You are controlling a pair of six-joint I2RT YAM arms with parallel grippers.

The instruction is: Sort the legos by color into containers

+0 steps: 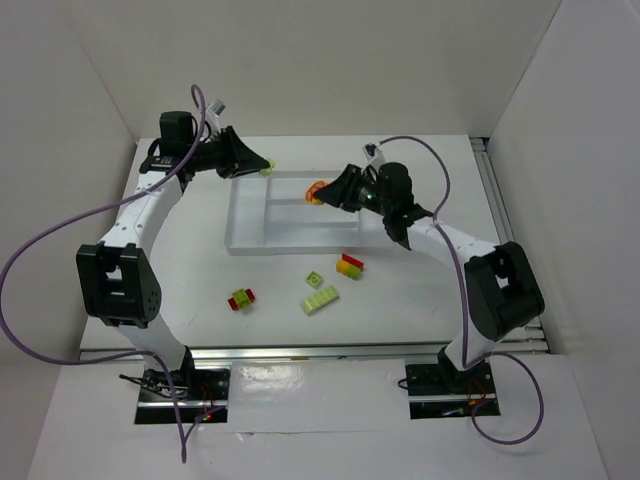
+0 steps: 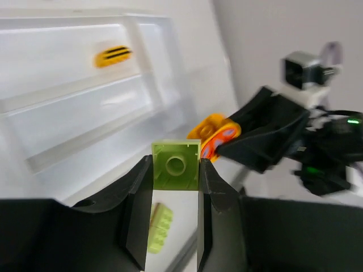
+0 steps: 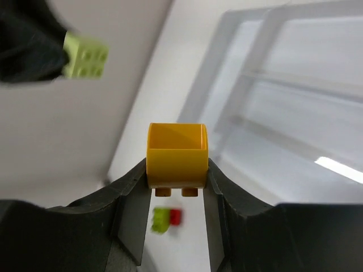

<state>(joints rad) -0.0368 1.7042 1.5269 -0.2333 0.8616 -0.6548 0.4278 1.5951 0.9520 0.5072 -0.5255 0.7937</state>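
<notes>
Left pincer (image 1: 262, 167) clamps a light green brick (image 2: 176, 165) by the tray's (image 1: 245, 240) far left corner. Right pincer (image 1: 320, 192) grips a yellow brick (image 3: 176, 153) above the tray's middle. Loose bricks (image 1: 320, 299) lie on the worktop (image 1: 420, 290) before the tray's near edge.

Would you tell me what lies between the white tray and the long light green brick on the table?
A small light green brick lies between the tray and the long brick, seen in the top view.
</notes>
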